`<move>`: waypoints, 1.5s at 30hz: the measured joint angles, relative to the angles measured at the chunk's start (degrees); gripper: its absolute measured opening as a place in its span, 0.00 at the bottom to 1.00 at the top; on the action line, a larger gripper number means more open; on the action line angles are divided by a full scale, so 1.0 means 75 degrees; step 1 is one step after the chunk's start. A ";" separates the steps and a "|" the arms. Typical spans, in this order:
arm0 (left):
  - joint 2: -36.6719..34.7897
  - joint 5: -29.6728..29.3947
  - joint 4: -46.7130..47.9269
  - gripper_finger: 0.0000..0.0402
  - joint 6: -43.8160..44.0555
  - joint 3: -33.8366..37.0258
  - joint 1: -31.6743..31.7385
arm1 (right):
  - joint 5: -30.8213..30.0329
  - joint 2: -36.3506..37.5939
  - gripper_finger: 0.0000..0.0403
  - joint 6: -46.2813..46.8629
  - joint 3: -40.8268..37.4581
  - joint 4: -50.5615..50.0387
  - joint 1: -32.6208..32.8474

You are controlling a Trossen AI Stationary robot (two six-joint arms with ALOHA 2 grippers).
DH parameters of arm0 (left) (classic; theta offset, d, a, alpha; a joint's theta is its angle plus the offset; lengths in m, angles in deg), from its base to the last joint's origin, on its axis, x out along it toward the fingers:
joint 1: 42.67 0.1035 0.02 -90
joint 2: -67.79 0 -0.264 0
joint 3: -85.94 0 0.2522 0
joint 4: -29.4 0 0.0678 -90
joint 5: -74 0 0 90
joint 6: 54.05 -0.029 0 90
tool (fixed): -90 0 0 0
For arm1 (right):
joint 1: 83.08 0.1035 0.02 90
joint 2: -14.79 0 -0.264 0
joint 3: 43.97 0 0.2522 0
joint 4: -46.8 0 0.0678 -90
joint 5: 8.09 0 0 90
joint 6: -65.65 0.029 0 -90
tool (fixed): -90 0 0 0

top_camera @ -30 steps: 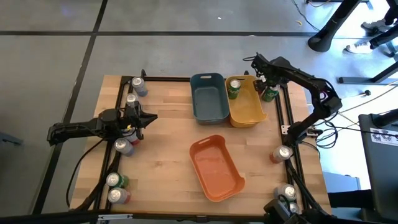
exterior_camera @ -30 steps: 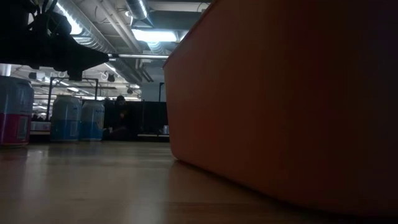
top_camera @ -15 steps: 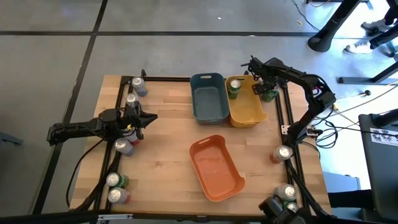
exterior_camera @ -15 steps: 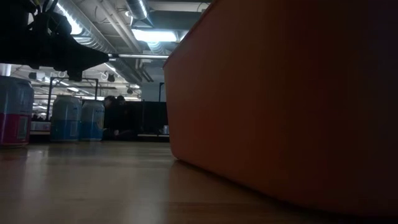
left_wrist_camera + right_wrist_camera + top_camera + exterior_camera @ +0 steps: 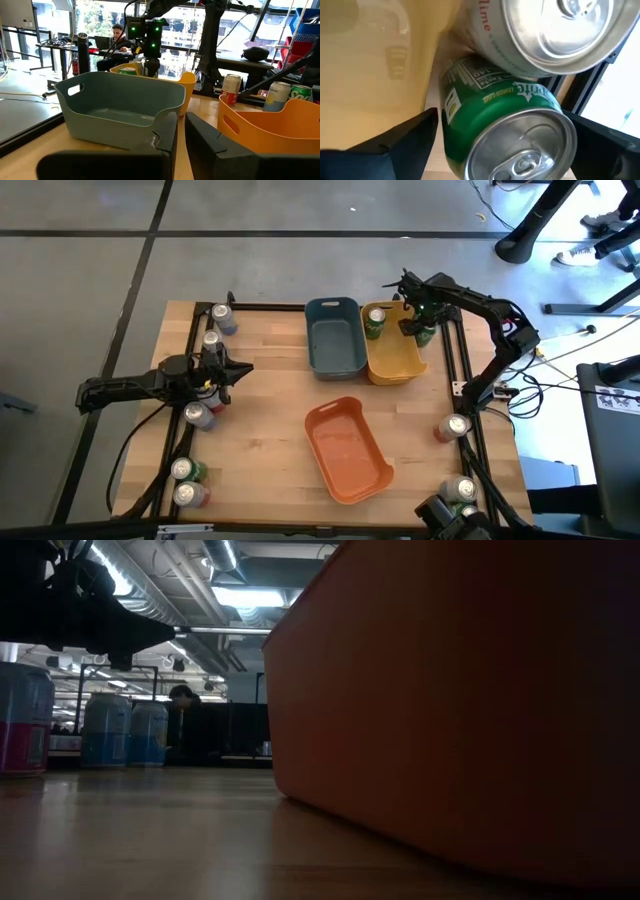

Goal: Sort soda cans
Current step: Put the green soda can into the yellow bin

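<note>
wooden table [image 5: 270,390], left fingers [image 5: 240,368] closed, right fingers [image 5: 395,145] wide around green can [image 5: 490,125]

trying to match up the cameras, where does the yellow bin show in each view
High view: yellow bin at the table's far side, right of the blue-grey bin.
Low view: not in it; the orange bin fills the right.
Left wrist view: its rim shows behind the blue-grey bin.
Right wrist view: its pale yellow wall beside a green can.
Shared landmark: the blue-grey bin.
</note>
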 joint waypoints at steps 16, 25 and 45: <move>0.0000 0.0000 0.0003 0.07 -0.0096 0.0000 -0.0002 | -0.0127 0.0249 0.73 -0.0167 -0.0017 -0.0467 0.0015; 0.0000 -0.0003 0.0003 0.07 -0.0038 0.0000 0.0001 | -0.0225 0.1302 0.73 0.0025 -0.0012 -0.1312 0.0188; 0.0000 -0.0003 0.0000 0.07 -0.0035 0.0000 0.0001 | 0.0091 0.2378 0.73 0.0471 0.1516 -0.1374 0.1602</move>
